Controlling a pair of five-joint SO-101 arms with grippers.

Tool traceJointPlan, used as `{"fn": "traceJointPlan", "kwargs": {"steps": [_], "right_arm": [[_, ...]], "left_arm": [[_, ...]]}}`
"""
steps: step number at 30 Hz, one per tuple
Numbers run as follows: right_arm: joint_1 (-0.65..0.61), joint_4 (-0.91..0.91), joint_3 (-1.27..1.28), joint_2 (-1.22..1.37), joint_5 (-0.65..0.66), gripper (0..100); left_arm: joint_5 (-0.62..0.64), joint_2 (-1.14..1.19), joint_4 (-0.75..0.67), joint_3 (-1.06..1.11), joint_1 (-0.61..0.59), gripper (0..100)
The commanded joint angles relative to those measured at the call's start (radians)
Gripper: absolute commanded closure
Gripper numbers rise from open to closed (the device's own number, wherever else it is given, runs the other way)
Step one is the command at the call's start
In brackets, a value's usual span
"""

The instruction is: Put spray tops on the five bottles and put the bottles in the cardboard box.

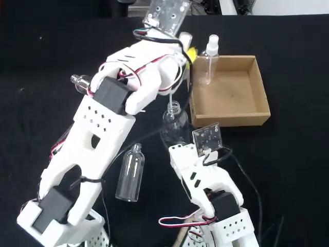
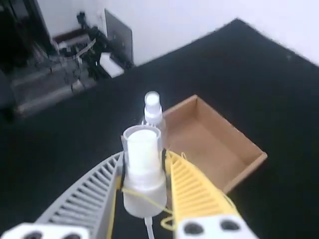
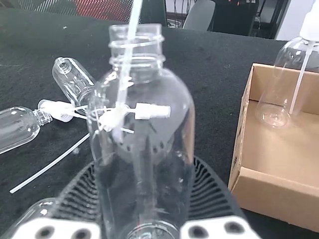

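My left gripper (image 1: 186, 49) is shut on a white spray top (image 1: 185, 38), held above a clear open bottle (image 1: 175, 118). The top's thin tube (image 3: 132, 30) hangs down at the bottle's open neck. In the left wrist view the spray top (image 2: 143, 167) sits squeezed between the grey and yellow fingers (image 2: 192, 191). My right gripper (image 3: 144, 191) is shut on that bottle (image 3: 142, 139), holding it upright just left of the cardboard box (image 1: 259, 100). One capped bottle (image 1: 209, 59) stands in the box's far left corner.
A clear bottle (image 1: 130, 172) lies on the black table between the arms. Another bottle (image 1: 79, 82) lies partly under the left arm. Loose spray tops (image 3: 57, 109) and bottles (image 3: 75, 77) lie beyond the held bottle. The box (image 3: 279, 164) is close beside it.
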Motion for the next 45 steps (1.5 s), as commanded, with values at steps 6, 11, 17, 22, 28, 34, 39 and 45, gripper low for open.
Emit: {"fn": "traceJointPlan", "kwargs": {"steps": [6,11,17,22,28,34,39,45], "right_arm": [[0.0,-0.017,-0.028,-0.101,-0.002,98.7],[0.0,-0.017,-0.027,-0.101,-0.002,98.7],[0.0,-0.015,-0.027,-0.101,-0.002,98.7],[0.0,-0.015,-0.027,-0.101,-0.002,98.7],[0.0,-0.014,-0.027,-0.101,-0.002,98.7],[0.002,-0.012,-0.027,-0.099,-0.002,98.7],[0.091,-0.018,-0.036,-0.097,-0.002,98.6],[0.278,-0.02,-0.073,-0.097,-0.002,98.4]], "left_arm": [[0.304,-0.02,0.282,-0.001,0.005,77],[0.316,-0.018,0.407,-0.01,-0.007,72],[0.272,-0.02,0.419,-0.01,-0.073,72],[0.272,-0.02,0.411,-0.051,-0.102,72],[0.272,-0.02,0.419,-0.186,-0.12,72],[0.27,-0.018,0.414,-0.094,-0.275,72],[0.227,-0.035,0.543,-0.091,-0.424,72],[0.015,-0.009,0.575,0.091,-0.467,72]]}}
